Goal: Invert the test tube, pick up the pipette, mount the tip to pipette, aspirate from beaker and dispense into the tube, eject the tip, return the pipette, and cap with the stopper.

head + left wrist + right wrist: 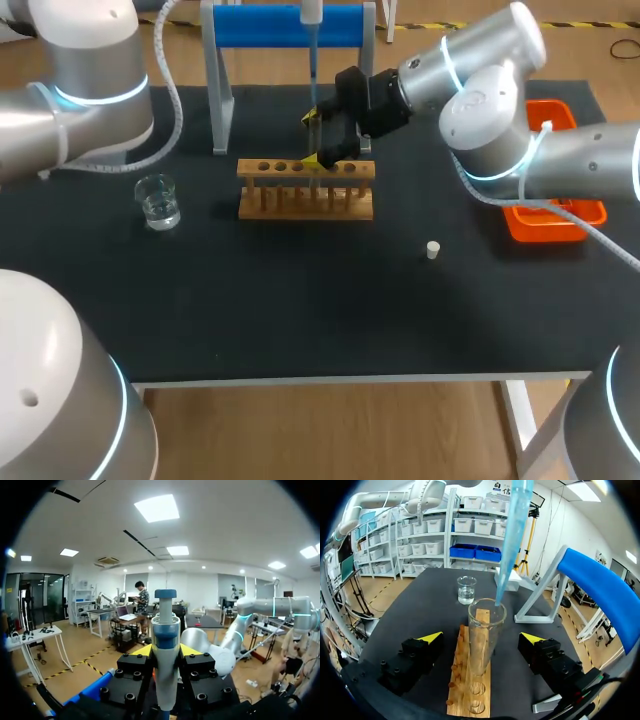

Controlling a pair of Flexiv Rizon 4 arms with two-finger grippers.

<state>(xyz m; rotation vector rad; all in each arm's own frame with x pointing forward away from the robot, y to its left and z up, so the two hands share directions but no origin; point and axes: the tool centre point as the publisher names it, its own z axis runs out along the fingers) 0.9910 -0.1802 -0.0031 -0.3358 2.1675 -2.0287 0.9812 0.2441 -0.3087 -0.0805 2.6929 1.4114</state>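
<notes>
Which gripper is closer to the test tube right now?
Right: the right gripper straddles the test tube, fingers open; the left gripper grips the pipette up above it.

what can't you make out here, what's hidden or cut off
Head view: right gripper hides where pipette tip meets test tube.
Left wrist view: left gripper hides the pipette lower down.
Head view: top edge cuts off the left gripper.
Right wrist view: any liquid in the test tube, glass too clear.
</notes>
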